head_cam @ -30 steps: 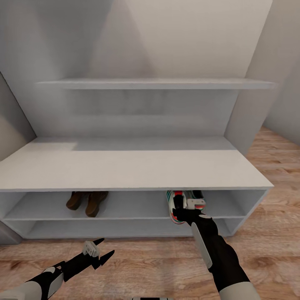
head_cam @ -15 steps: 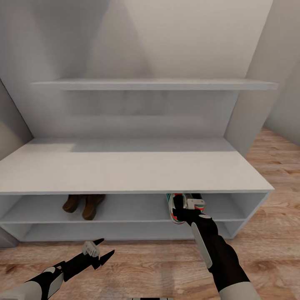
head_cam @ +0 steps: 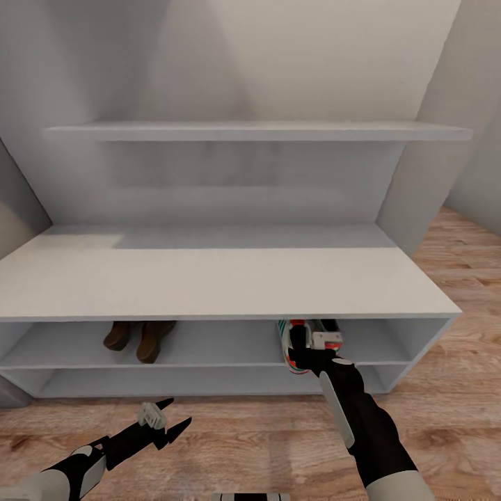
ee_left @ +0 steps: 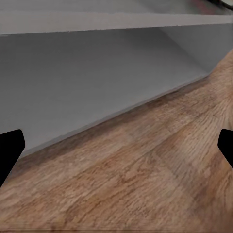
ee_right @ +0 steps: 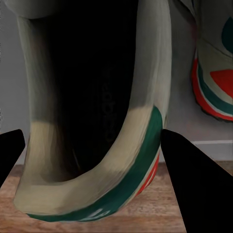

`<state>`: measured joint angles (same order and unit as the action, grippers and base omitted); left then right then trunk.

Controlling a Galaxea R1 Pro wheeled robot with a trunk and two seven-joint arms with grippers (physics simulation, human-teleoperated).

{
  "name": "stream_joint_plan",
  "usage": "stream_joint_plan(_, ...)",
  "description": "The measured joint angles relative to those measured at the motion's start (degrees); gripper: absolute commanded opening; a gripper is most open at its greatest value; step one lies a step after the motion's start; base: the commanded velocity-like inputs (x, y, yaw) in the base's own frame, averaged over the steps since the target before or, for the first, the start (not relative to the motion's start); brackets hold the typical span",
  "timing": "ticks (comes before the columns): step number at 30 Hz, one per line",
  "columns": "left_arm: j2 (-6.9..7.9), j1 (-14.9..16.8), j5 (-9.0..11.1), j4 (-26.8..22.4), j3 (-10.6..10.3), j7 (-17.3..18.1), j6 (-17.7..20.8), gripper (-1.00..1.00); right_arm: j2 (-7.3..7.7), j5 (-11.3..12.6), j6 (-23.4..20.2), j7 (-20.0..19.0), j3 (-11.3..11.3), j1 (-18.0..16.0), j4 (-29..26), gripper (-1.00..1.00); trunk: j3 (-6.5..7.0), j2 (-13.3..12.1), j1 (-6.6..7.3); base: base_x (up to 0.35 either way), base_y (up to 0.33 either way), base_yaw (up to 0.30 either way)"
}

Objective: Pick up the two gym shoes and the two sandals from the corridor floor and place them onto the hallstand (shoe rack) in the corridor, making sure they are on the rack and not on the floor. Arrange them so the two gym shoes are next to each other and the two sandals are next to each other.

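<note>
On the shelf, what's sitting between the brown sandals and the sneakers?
Nothing. In the head view, the upper shelf bay of the hallstand is bare between the sandals and the gym shoes.

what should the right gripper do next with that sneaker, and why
Probably ease the gym shoe deeper into the upper bay, then release. Its heel still overhangs the shelf edge of the hallstand, above the floor, while the second gym shoe sits further in beside it. The right gripper is at its heel.
</note>
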<state>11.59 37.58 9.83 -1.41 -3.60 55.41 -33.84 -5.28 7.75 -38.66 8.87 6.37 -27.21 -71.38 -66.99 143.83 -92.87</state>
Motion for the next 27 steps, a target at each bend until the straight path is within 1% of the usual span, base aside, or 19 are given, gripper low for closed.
stream_joint_plan(11, 0.00, 0.0, 0.0, 0.0, 0.0, 0.0, 0.0, 1.00, 0.07, 0.0, 0.0, 0.0, 0.0, 0.0, 0.0, -1.00, -0.01, 0.0, 0.00, 0.002, 0.000, 0.000)
stream_joint_plan(17, 0.00, 0.0, 0.0, 0.0, 0.0, 0.0, 0.0, 1.00, 0.09, 0.0, 0.0, 0.0, 0.0, 0.0, 0.0, -1.00, -0.01, 0.0, 0.01, 0.117, 0.000, 0.000)
stream_joint_plan(27, 0.00, 0.0, 0.0, 0.0, 0.0, 0.0, 0.0, 1.00, 0.09, 0.0, 0.0, 0.0, 0.0, 0.0, 0.0, -1.00, -0.01, 0.0, 0.00, 0.012, 0.000, 0.000)
